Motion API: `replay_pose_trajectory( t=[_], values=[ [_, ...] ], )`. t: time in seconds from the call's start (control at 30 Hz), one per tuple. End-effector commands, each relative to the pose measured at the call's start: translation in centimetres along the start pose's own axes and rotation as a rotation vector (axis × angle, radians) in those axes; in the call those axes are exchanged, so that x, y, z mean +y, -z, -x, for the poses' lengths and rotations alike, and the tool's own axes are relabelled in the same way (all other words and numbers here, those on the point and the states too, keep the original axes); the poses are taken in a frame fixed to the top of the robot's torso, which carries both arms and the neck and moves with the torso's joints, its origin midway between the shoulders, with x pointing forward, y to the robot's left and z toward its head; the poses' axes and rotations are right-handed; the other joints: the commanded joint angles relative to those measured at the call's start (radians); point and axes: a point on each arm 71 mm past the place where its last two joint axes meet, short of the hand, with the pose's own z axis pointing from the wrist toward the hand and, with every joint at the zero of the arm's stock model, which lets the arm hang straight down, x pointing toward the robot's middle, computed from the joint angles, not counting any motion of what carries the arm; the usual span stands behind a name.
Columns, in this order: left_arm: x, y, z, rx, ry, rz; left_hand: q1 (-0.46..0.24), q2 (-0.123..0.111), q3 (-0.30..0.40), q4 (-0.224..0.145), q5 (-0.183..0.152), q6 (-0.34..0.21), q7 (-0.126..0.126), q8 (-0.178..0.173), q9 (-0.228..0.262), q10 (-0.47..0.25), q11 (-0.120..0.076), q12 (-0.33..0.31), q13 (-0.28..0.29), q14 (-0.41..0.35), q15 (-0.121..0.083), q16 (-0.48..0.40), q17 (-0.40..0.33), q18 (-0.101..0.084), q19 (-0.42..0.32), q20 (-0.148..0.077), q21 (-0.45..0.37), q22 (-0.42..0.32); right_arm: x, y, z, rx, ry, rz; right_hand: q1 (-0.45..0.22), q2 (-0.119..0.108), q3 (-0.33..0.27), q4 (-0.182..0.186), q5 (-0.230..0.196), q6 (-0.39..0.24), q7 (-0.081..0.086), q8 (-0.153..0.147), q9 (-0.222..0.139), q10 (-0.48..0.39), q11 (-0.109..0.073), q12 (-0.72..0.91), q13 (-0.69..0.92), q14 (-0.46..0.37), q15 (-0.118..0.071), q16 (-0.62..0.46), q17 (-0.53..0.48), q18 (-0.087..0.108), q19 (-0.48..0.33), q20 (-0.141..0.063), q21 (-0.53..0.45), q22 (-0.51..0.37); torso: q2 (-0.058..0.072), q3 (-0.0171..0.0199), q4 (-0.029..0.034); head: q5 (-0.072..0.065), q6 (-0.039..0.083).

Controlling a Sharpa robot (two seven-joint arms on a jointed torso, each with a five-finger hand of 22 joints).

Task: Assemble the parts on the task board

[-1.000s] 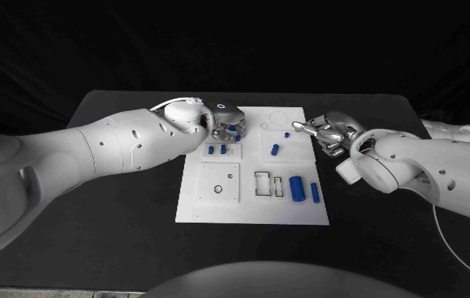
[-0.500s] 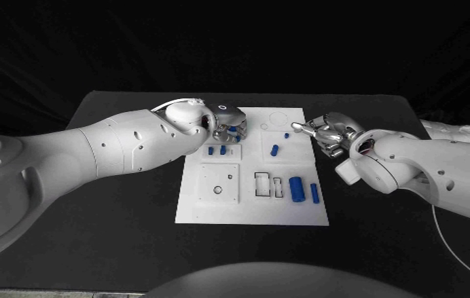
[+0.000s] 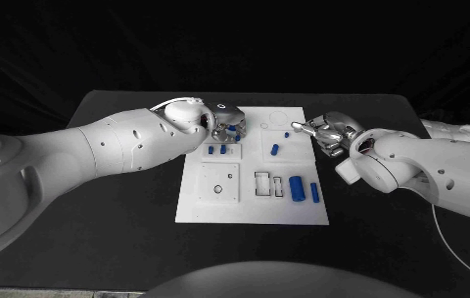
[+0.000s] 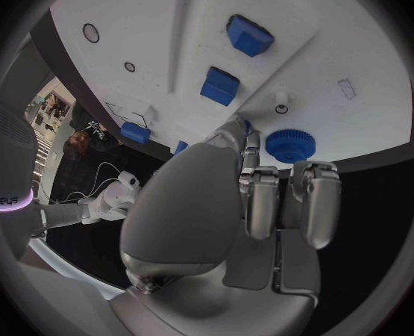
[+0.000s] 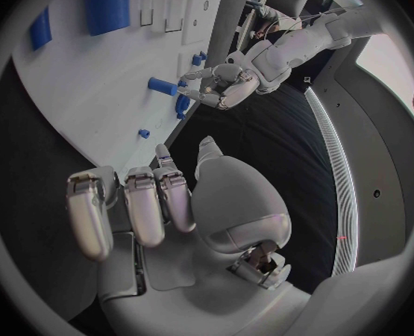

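Right now the left hand (image 3: 223, 125) hovers over the far left part of the task board (image 3: 252, 213), fingers curled downward toward the white surface. From its wrist camera, the fingertips (image 4: 247, 138) hang just above a round blue gear (image 4: 291, 145) that lies at the board's edge; whether they touch or pinch it I cannot tell, so its grasp stays uncertain. Just beyond the fingers in that view sit two blue blocks (image 4: 220, 86), one nearer and one farther, both flat on the board and apart from the hand. In the head view the same pair shows as two small blue pieces (image 3: 217, 150) on the near side of the left hand, close to it.

The right hand (image 3: 326, 133) rests beside the board's right edge, off the white plate, over the black table (image 3: 117, 196). Its fingers (image 5: 132, 205) are curled loosely side by side with nothing visible between them. Toward the board from this hand lie a tiny blue peg (image 3: 287, 135) and, a little farther in, a short blue cylinder (image 3: 275, 151), both apart from the fingers. Nearer the robot than the right hand, on the board's right portion, lie a thick blue cylinder (image 3: 297, 189) and a thinner blue rod (image 3: 314, 192), side by side, next to rectangular outlined slots (image 3: 264, 183). Well short of the left hand, a square panel with a small ring (image 3: 217, 190) marks the board's near left area.
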Motion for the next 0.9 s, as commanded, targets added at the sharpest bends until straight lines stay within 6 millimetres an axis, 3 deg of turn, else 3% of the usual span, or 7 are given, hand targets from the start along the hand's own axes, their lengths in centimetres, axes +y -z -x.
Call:
replay_pose_trajectory(
  t=[0.03, 0.2, 0.4, 0.9],
  values=[
    [-0.07, 0.0, -0.05, 0.009, -0.005, 0.0, 0.002, -0.012, -0.002, -0.002, -0.005, -0.014, 0.001, -0.003, -0.006, -0.017, 0.0, -0.006, 0.0, 0.106, 0.006, 0.003, 0.263, -0.008, 0.103, -0.007, 0.002, 0.263, 0.04, -0.02, -0.2, 0.017, 0.004, 0.004, -0.001, 0.013, -0.004, 0.0, 0.004, -0.006, 0.008, 0.007, 0.001, 0.107, 0.004, 0.004, 0.263, 0.104, 0.005, 0.004, 0.263, -0.007, 0.105, 0.003, 0.004, 0.263, 0.001, -0.0007, 0.0005, 0.0, 0.001],
    [0.02, 0.02, -0.03, 0.006, -0.005, 0.007, 0.001, -0.011, 0.0, -0.002, -0.005, -0.025, 0.001, -0.002, -0.011, -0.027, 0.0, -0.004, 0.0, 0.106, 0.006, 0.003, 0.263, -0.008, 0.103, -0.007, 0.002, 0.263, 0.08, -0.03, -0.23, 0.016, 0.004, 0.006, -0.002, 0.014, -0.004, 0.0, 0.005, -0.005, 0.008, 0.007, 0.001, 0.107, 0.004, 0.004, 0.263, 0.104, 0.005, 0.004, 0.263, -0.007, 0.105, 0.003, 0.004, 0.263, 0.0, -0.0005, 0.0, 0.001, -0.001],
    [-0.03, -0.02, -0.02, 0.005, -0.006, 0.003, -0.003, 0.005, 0.012, 0.001, -0.005, -0.017, 0.001, 0.004, -0.012, -0.018, 0.001, 0.001, 0.002, 0.106, 0.007, 0.003, 0.263, -0.008, 0.103, -0.006, 0.002, 0.263, 0.1, -0.04, -0.26, 0.016, 0.004, 0.006, -0.002, 0.014, -0.004, 0.0, 0.005, -0.005, 0.008, 0.007, 0.001, 0.107, 0.004, 0.004, 0.263, 0.104, 0.005, 0.004, 0.263, -0.007, 0.105, 0.003, 0.004, 0.263, 0.0, -0.0003, -0.0005, 0.002, 0.0],
    [-0.12, -0.12, -0.15, 0.026, -0.005, 0.001, -0.008, 0.041, 0.055, -0.001, -0.005, 0.039, -0.008, 0.024, -0.006, 0.041, -0.01, 0.011, 0.002, 0.106, -0.005, 0.003, 0.263, -0.008, 0.103, -0.007, 0.002, 0.263, 0.15, -0.03, -0.2, 0.008, 0.003, 0.013, -0.001, 0.016, -0.004, 0.0, 0.005, -0.005, 0.008, 0.008, 0.001, 0.107, 0.004, 0.004, 0.263, 0.104, 0.005, 0.004, 0.263, -0.007, 0.105, 0.003, 0.004, 0.263, 0.0, 0.0, 0.0, 0.0, 0.0]
  ],
)
